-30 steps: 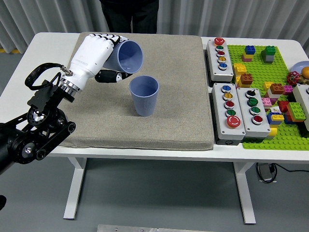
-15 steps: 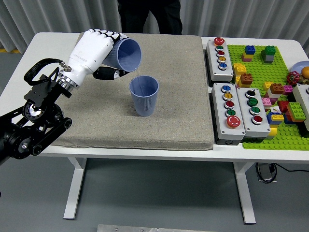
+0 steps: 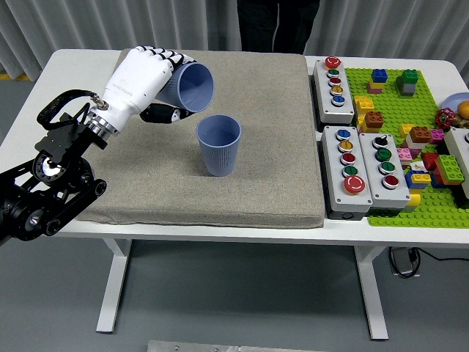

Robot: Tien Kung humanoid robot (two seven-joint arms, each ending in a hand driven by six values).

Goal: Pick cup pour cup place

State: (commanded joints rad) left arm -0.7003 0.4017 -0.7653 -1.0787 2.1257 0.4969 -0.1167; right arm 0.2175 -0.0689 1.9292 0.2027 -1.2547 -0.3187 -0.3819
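Note:
My left hand (image 3: pixel 157 84) is shut on a blue cup (image 3: pixel 191 87), held tipped on its side with its mouth facing right and down. The held cup hangs above and to the left of a second blue cup (image 3: pixel 218 145). That second cup stands upright on the grey mat (image 3: pixel 220 191), near its middle. The two cups do not touch. My right arm is out of the picture.
Several grey button boxes (image 3: pixel 333 82) (image 3: pixel 366 172) lie right of the mat. A green baseplate (image 3: pixel 410 147) with several toy bricks fills the right end of the table. A person in dark clothes (image 3: pixel 277 22) stands at the far edge.
The held cup has stayed tilted over the standing cup, shifting slightly left and up. The person at the far side has walked to the right.

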